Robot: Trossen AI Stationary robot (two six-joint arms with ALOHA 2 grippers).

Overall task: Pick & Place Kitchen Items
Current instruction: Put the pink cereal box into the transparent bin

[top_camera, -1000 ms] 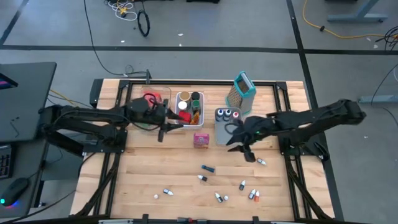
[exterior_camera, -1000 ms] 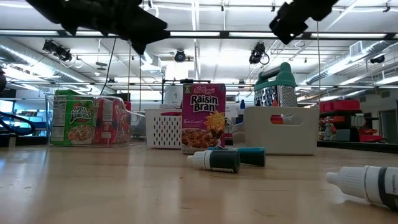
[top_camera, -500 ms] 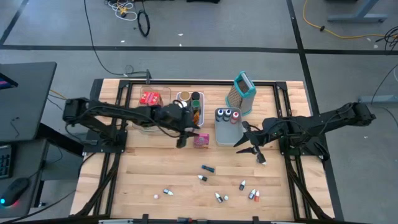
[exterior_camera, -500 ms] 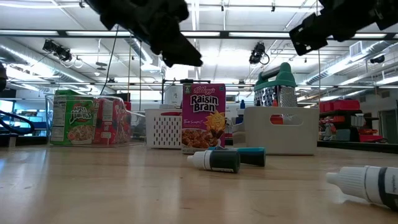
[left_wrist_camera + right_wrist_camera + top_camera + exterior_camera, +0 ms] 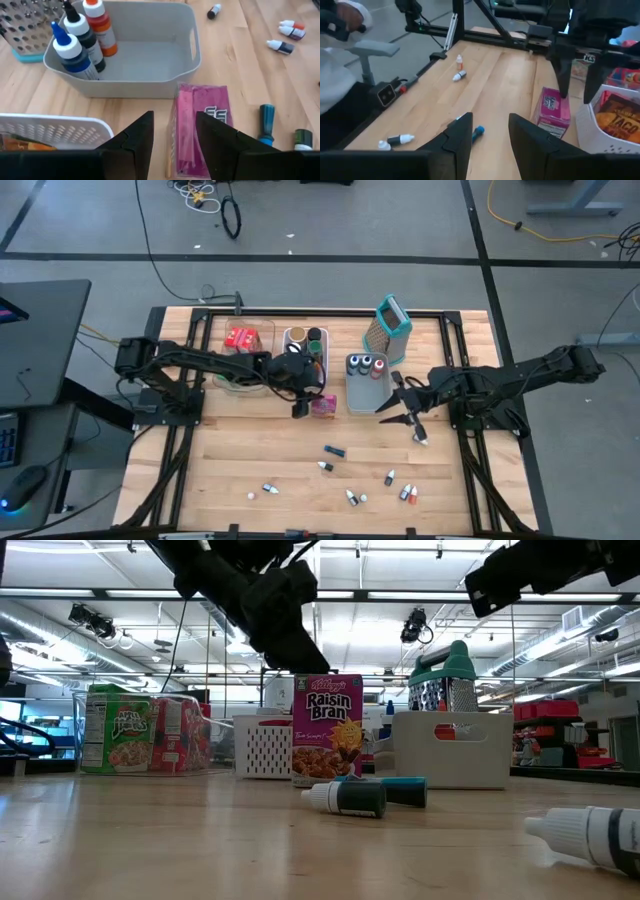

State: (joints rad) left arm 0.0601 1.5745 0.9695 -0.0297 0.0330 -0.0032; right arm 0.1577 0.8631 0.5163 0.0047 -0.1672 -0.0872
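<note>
Two dark arms work above a wooden worktop [image 5: 250,450]. The left gripper [image 5: 173,134], fingers parted and holding nothing, hovers over the pink packet [image 5: 201,127], which stands mid-worktop just left of the grey bin [image 5: 145,55]. This looks like the reach step; the next move likely calls for lowering so the fingers straddle its narrow sides. Its long axis stands upright, printed face toward the near edge. The right gripper [image 5: 488,131], also parted and empty, hangs right of that bin.

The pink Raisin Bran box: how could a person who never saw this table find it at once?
Find the grey bin holding three bottles, near the table's middle. The pink Raisin Bran box stands upright beside it, directly under the left gripper. It is the only boxed item standing outside any bin.
</note>
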